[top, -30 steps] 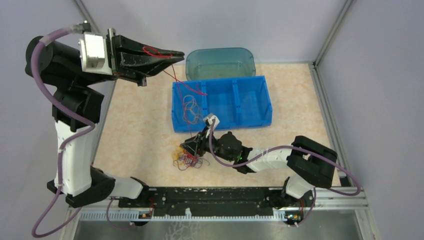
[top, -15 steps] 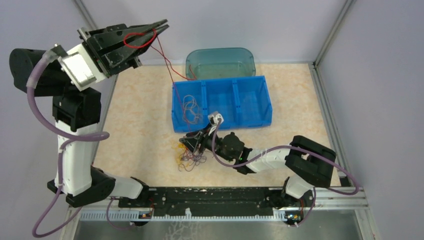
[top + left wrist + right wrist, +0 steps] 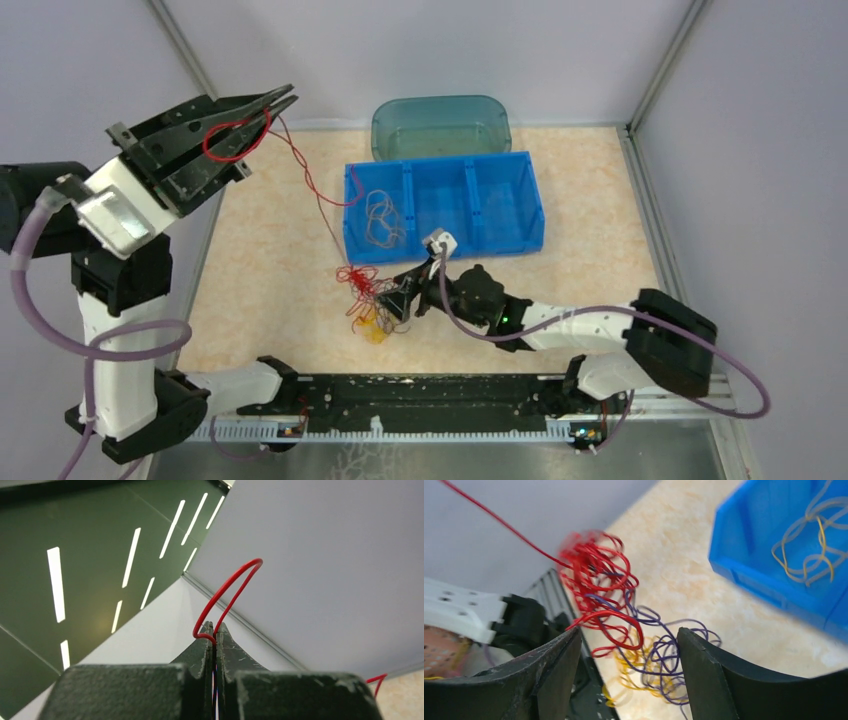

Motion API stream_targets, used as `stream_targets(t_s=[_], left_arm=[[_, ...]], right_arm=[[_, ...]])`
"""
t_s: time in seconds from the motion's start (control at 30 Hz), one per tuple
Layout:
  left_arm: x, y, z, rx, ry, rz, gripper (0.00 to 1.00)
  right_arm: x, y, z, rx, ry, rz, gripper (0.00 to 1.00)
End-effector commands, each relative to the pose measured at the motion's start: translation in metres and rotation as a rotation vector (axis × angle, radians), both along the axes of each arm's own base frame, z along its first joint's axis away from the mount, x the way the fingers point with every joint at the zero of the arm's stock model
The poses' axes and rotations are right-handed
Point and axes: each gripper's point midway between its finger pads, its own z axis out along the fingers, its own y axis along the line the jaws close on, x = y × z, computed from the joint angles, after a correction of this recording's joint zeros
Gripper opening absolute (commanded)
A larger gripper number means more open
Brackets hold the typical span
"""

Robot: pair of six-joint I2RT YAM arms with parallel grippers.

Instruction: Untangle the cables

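Cables glossy; blue bin smooth plastic.

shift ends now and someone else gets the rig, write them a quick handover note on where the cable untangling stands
Left tool: up high at the left, shut on a loop of thin red wire that runs down to the clump.
Right tool: open and low, with the curly red, purple and yellow wire clump just ahead between its fingers, not gripped.
Done: pale thin strands lie in the left compartment of the blue plastic bin.
Left: the red coils are tangled with the purple and yellow strands; none is free.
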Motion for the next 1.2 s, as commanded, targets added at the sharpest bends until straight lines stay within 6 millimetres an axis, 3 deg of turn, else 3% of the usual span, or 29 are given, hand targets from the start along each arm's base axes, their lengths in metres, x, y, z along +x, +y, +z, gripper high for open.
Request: stream_targets(t_s=[0.0,0.23,0.4,0.63,0.97,1.03,1.17], left_arm=[[0.021,-0.018,-0.026,0.077,0.085,-0.024,0.0],[0.02,-0.02,-0.03,0.084,0.137,-0.058,0.0],[0.02,-0.021,-0.037,0.093,0.157,-0.067,0.0],[0.017,-0.019,-0.033,0.081,0.165,-0.077,0.0],[0.013,-0.019,-0.033,0.075,0.179,-0.095,0.0],[0.015,-0.019,-0.036,0.076,0.19,-0.093,0.0],[0.018,-0.02,-0.044,0.085,0.209,-0.087,0.0]], right_arm=[[-0.012,-0.009,0.054,0.092,-0.076,0.083,0.7],[-0.01,-0.021,0.055,0.087,-0.074,0.057,0.61],[-0.012,-0.003,0.053,0.068,-0.072,0.117,0.6],[0.001,0.019,0.029,0.015,-0.041,0.114,0.56],[0.017,0.04,0.037,0.067,-0.037,0.078,0.43],[0.018,0.041,0.042,0.085,-0.037,0.074,0.38],[0.021,0.036,0.047,0.104,-0.043,0.043,0.13]])
